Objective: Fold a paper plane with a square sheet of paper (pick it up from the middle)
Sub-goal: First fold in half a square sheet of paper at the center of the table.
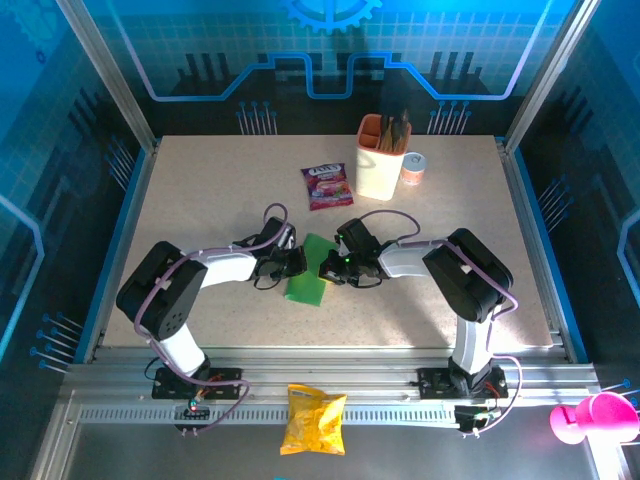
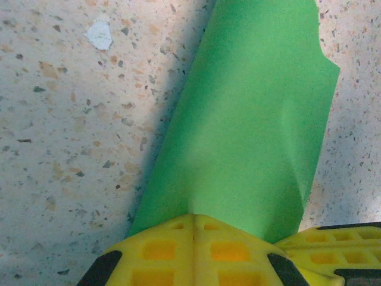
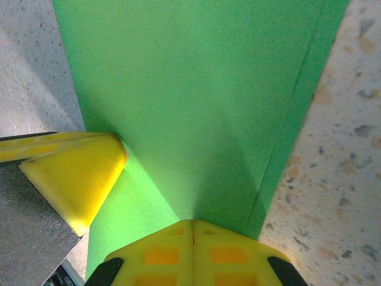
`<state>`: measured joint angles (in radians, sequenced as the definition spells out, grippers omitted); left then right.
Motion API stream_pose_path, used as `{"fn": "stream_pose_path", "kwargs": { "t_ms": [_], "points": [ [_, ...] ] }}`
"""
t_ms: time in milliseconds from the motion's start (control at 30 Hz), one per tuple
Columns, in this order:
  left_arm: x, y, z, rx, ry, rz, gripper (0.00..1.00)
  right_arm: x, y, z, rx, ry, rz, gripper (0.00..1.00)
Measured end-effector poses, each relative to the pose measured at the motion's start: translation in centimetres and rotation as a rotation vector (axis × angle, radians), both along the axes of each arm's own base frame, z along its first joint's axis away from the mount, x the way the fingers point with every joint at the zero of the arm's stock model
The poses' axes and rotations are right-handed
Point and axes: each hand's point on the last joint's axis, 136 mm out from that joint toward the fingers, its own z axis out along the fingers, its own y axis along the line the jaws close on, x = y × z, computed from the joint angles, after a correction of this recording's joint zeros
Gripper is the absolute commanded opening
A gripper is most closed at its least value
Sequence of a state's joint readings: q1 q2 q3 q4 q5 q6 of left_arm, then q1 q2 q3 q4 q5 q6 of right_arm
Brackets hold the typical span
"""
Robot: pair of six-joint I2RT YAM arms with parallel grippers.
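Green sheet of paper [image 1: 308, 268] sits mid-table [image 1: 200, 200], a bit nearer to me than the purple sachet [image 1: 327, 186] and not touching it. My left hand [image 2: 193, 221] is pinched shut on the sheet's left edge and my right hand [image 3: 193, 225] is clamped on its right edge. It looks folded into a strip, with one layer's edge running just inside the other's. I honestly can't count the layers. There's open table left of the sachet, and the cream tub [image 1: 380, 170] stands just right of it.
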<state>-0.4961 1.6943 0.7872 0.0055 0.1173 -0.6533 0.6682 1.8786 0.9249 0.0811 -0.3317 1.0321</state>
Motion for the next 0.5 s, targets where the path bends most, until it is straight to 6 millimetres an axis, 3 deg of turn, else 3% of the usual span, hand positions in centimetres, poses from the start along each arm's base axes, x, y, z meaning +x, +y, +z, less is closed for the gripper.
{"fn": "stream_pose_path", "kwargs": {
  "t_ms": [133,333,500],
  "points": [
    [0.5,-0.2,1.3,-0.021,-0.026,-0.005,0.03,0.0,0.0,0.0,0.000,0.000,0.000,0.00],
    [3.3,-1.5,4.3,-0.077,-0.096,-0.020,0.03,0.0,0.0,0.0,-0.001,0.000,0.000,0.00],
    [4.4,-1.2,2.8,-0.067,-0.081,-0.007,0.02,0.0,0.0,0.0,-0.002,-0.001,0.002,0.00]
  ]
}}
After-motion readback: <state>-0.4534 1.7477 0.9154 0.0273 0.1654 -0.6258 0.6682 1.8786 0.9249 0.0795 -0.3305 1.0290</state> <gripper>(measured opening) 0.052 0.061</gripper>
